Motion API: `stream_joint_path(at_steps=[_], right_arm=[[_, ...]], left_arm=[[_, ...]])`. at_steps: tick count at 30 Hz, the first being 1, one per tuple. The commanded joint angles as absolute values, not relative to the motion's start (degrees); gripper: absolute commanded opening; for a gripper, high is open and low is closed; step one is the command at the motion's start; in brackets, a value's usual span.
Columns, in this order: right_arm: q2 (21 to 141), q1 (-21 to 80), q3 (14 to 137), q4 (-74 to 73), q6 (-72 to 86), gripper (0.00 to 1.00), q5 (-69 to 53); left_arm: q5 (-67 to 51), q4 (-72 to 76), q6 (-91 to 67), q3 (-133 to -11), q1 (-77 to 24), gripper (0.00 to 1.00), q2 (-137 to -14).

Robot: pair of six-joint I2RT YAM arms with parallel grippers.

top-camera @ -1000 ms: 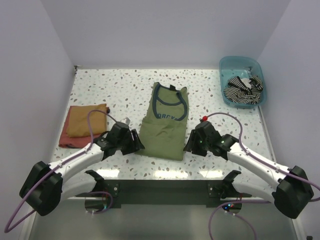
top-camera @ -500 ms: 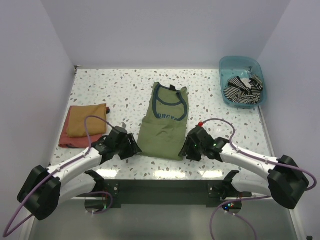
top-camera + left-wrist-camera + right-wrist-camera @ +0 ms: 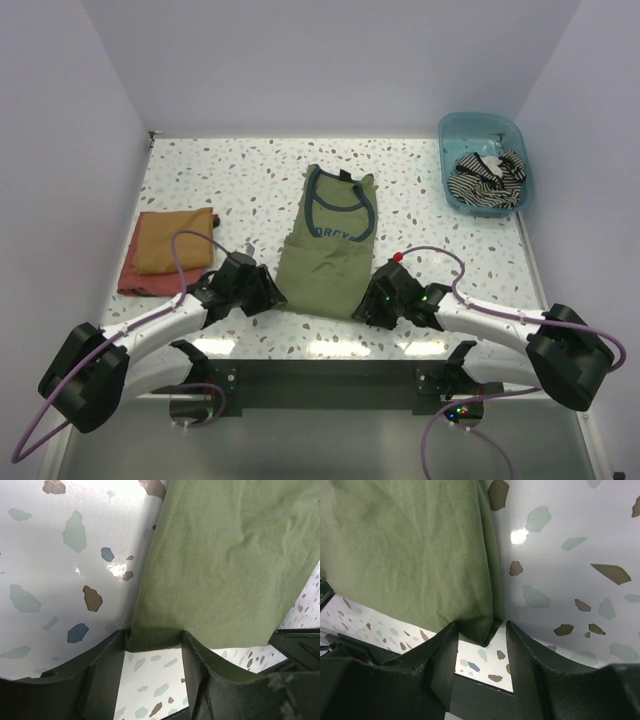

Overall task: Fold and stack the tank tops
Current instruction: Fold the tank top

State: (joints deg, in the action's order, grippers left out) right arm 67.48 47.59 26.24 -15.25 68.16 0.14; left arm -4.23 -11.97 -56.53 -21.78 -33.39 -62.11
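The olive-green tank top (image 3: 330,245) lies flat mid-table, folded into a long strip, with its navy-trimmed neck at the far end. My left gripper (image 3: 270,296) is at its near left corner. In the left wrist view that corner (image 3: 152,637) sits between the spread fingers of the open left gripper (image 3: 151,639). My right gripper (image 3: 368,305) is at the near right corner, also open. Its fingers straddle the green corner (image 3: 482,622) in the right wrist view. The striped tank top (image 3: 487,180) lies crumpled in the teal bin (image 3: 448,130) at the far right.
A folded orange cloth (image 3: 172,238) rests on a red one (image 3: 135,280) at the left. White walls close in the speckled table (image 3: 230,170) on three sides. The arm mounts line the near edge.
The right gripper slid toward the near edge and inward onto the green top's near right corner. Both grippers' jaws have narrowed slightly. The shirt has not moved.
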Motion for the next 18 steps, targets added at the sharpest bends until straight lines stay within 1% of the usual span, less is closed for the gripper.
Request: stream_joint_path(at_steps=[1, 3, 4, 6, 7, 8, 9, 11, 12, 14, 15, 18], right_arm=[[67.9, 48.0, 24.3, -14.2, 70.3, 0.46, 0.7], [68.0, 48.0, 23.6, -14.0, 70.5, 0.43, 1.1], [68.1, 47.9, 23.3, -13.7, 70.5, 0.38, 1.1], [68.4, 48.0, 23.0, -13.5, 70.2, 0.33, 1.1], [68.3, 48.0, 23.0, -13.8, 70.1, 0.27, 1.2], [68.3, 48.0, 23.3, -14.1, 69.7, 0.24, 1.4], [68.2, 48.0, 23.6, -15.2, 68.9, 0.16, 2.0], [67.4, 48.0, 24.9, -16.6, 67.9, 0.1, 2.8], [67.2, 48.0, 25.3, -18.0, 66.8, 0.04, 3.3], [66.1, 48.0, 26.6, -19.3, 65.7, 0.0, 3.3], [65.7, 48.2, 27.1, -21.2, 64.4, 0.0, 3.4], [63.1, 50.3, 28.3, -24.9, 63.6, 0.0, 4.3]], left_arm=[[-1.7, -12.9, -56.3, -18.9, -33.0, 0.54, -64.0], [-1.6, -12.5, -56.0, -18.3, -33.0, 0.52, -64.3], [-1.6, -12.1, -55.9, -18.2, -33.1, 0.5, -64.5], [-1.5, -11.5, -55.5, -17.8, -33.1, 0.46, -65.0], [-1.6, -11.2, -55.3, -17.7, -33.1, 0.44, -65.5], [-1.6, -11.0, -55.1, -17.5, -33.1, 0.4, -65.7], [-1.9, -10.6, -54.8, -17.3, -33.1, 0.3, -65.7], [-2.3, -10.4, -54.2, -17.1, -33.3, 0.22, -65.6], [-2.5, -10.7, -53.7, -17.3, -33.4, 0.11, -65.4], [-2.5, -11.8, -53.5, -17.8, -33.8, 0.06, -63.8], [-2.5, -12.4, -53.4, -17.9, -33.9, 0.0, -63.0], [-2.3, -16.6, -53.8, -17.9, -34.7, 0.0, -59.1]])
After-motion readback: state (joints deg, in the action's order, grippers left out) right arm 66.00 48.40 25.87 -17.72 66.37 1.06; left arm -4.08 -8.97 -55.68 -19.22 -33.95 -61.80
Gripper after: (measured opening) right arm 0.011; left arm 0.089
